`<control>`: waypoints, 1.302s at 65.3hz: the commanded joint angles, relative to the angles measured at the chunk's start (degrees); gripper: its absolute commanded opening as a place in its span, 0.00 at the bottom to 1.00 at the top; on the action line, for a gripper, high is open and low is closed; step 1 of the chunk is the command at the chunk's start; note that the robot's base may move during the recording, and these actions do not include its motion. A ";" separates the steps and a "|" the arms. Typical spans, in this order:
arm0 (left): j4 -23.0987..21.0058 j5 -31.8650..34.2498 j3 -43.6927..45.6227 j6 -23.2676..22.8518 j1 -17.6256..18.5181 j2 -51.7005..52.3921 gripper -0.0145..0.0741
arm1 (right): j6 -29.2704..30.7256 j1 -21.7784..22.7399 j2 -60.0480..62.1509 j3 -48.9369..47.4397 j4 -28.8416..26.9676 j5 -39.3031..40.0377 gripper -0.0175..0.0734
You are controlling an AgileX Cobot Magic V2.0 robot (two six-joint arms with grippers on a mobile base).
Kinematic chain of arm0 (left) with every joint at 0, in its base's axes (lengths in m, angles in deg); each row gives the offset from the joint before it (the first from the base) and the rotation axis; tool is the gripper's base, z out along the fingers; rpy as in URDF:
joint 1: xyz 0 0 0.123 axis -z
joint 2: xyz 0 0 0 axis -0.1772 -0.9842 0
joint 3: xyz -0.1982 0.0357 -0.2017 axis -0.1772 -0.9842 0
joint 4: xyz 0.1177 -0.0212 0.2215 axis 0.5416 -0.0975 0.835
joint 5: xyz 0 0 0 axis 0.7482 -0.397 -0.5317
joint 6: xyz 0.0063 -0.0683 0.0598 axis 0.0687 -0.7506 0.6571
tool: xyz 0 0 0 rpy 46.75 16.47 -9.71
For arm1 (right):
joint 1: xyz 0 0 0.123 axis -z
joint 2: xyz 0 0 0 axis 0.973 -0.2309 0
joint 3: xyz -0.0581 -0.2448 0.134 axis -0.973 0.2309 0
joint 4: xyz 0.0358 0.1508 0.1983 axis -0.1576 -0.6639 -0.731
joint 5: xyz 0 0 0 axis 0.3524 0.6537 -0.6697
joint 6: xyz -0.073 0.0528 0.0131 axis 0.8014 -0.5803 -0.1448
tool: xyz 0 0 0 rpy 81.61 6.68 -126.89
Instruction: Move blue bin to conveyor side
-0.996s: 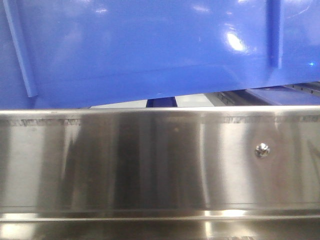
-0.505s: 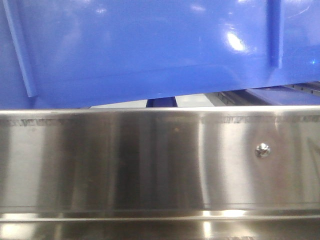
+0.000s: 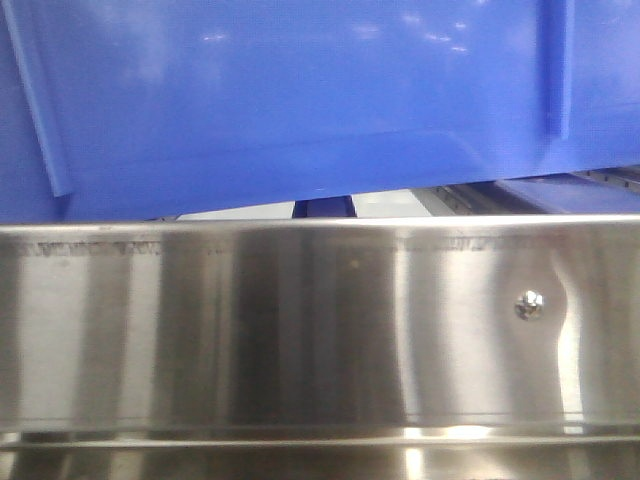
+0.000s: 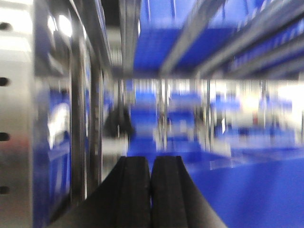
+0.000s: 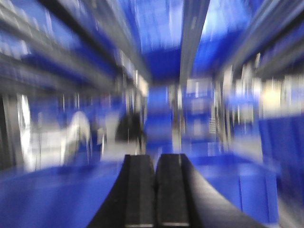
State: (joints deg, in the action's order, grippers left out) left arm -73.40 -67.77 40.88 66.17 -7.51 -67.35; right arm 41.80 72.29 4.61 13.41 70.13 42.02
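The blue bin fills the top of the front view, its glossy wall tilted, with a vertical rib at each side. Its bottom edge hangs just above a steel rail. My left gripper is shut with nothing between its black fingers; a blue surface lies to its lower right. My right gripper is also shut and empty, with blurred blue surfaces around it. Both wrist views are motion-blurred. The conveyor is out of view.
A brushed steel panel with a screw spans the lower front view. A perforated metal upright stands at the left of the left wrist view. Blurred shelving with blue crates fills the background of both wrist views.
The blue bin's wall and its right rib have shifted slightly rightward and lower in the front view. The steel rail and its screw sit a little lower in the frame.
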 commanded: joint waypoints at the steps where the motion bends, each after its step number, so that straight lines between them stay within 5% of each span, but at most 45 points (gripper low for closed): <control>1: -0.64 -9.70 7.55 0.07 -0.15 -7.35 0.15 | 0.08 0.16 -9.03 -8.56 0.04 -10.97 0.11; 14: -1.64 -17.82 22.05 0.07 -0.15 -24.01 0.15 | 0.08 0.16 -27.69 -26.51 0.04 -28.29 0.11; 37: -2.96 -15.18 25.54 -0.85 -0.15 -38.34 0.15 | 2.26 0.16 -43.03 -34.51 -0.17 -28.01 0.11; 53: -3.47 -25.94 35.48 -3.61 -0.15 -48.97 0.15 | 3.94 -2.70 -55.35 -45.43 1.93 -40.41 0.11; 64: -4.07 -33.20 42.73 -3.71 -0.15 -55.26 0.15 | 0.07 -7.64 -63.61 -54.59 11.32 -43.38 0.11; 85: -4.07 -34.71 44.54 -3.71 -0.15 -57.85 0.15 | -1.14 -11.32 -70.63 -61.27 12.88 -43.38 0.16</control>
State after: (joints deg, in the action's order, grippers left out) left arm -77.02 -102.58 84.91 62.80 -7.51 -125.24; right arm 41.33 61.04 -65.69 -47.27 82.27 -1.77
